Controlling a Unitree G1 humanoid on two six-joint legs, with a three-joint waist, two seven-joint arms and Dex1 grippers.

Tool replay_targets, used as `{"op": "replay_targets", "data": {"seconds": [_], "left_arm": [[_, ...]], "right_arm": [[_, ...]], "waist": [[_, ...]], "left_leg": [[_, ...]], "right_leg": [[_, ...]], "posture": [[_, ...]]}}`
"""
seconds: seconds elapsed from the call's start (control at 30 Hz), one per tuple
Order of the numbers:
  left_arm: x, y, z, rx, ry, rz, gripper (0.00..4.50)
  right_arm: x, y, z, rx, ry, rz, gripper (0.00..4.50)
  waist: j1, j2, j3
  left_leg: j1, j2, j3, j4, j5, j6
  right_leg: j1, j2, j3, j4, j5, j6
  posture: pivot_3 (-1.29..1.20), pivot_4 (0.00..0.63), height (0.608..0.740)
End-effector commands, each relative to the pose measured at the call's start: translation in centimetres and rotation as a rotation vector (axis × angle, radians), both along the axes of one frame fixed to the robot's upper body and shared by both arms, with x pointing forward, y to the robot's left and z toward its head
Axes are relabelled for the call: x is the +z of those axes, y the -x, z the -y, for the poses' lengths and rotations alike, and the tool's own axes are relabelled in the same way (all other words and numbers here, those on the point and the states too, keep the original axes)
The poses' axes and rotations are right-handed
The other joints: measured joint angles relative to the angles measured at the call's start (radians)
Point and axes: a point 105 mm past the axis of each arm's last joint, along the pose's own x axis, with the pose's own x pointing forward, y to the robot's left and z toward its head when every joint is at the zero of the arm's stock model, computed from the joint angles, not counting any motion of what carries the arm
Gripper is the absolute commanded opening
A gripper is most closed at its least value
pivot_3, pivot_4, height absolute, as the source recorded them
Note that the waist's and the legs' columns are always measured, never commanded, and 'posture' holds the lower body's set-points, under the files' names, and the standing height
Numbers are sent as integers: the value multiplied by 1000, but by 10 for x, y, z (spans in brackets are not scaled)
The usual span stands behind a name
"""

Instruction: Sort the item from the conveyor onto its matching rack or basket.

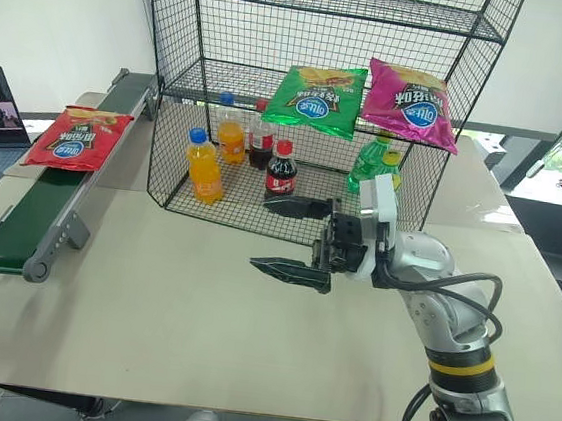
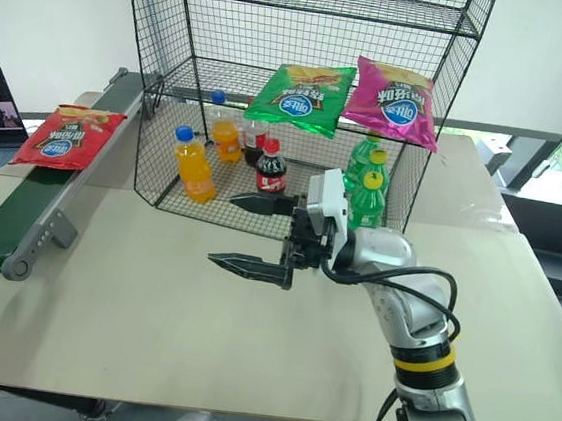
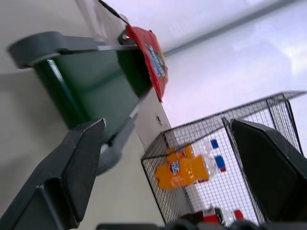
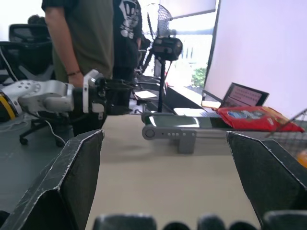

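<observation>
Step in hand: approach phase; the red bag (image 1: 75, 138) is not yet picked up and no gripper touches it.
Item location: the red bag lies flat on the far part of the conveyor (image 1: 28, 225), partly overhanging the belt's edge, well apart from both grippers.
Destination: the black wire rack (image 1: 313, 93) stands behind the table's middle; a green bag (image 1: 316, 98) and a pink bag (image 1: 410, 103) already rest on its middle tier, with bottles (image 1: 205, 166) on the lowest tier.
Right gripper: the right gripper (image 1: 293, 237) hangs over the table (image 1: 198, 333) in front of the rack, pointing sideways toward the conveyor, jaws spread wide, holding nothing.
Left gripper: the left gripper (image 4: 115, 97) shows in the right wrist view beside the conveyor's near end; its own wrist view shows both fingers far apart and empty, aimed up the belt toward the red bag.
Bystander: a person (image 4: 91, 43) stands behind the left arm.
Next move calls for: judged from this layout, one gripper must travel to the bag and close on an edge; the bag's thin, slippery film probably demands a low, flat approach.
Risk: the bag may slide or crumple instead of lifting.
</observation>
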Motion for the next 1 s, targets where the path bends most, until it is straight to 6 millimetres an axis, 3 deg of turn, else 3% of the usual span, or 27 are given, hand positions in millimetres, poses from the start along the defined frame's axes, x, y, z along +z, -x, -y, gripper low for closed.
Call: {"op": "replay_targets", "data": {"seconds": [0.03,0.17,0.5,1.0], "left_arm": [[11,-3,-5,-19,-20,34,4475],[8,-5,-14,-4,16,33,4475],[-12,-15,-10,-42,42,-23,4475],[-6,-18,-19,-40,-10,-33,4475]], "right_arm": [[10,3,-2,29,-23,64,4500],[10,0,-3,23,-19,69,4500],[15,-1,-1,18,-26,83,4500],[14,6,3,46,-31,93,4500]], "waist": [[0,0,0],[-1,0,0],[-10,0,0],[-10,0,0]], "left_leg": [[0,0,0,0,0,0],[0,0,0,0,0,0],[0,0,0,-2,0,0],[-2,0,1,-4,0,0]], "right_leg": [[0,0,0,0,0,0],[0,0,0,0,0,0],[-2,0,0,0,0,0],[-4,0,0,-1,0,0]], "posture": [[0,150,738],[0,150,738],[0,150,738],[0,150,738]]}}
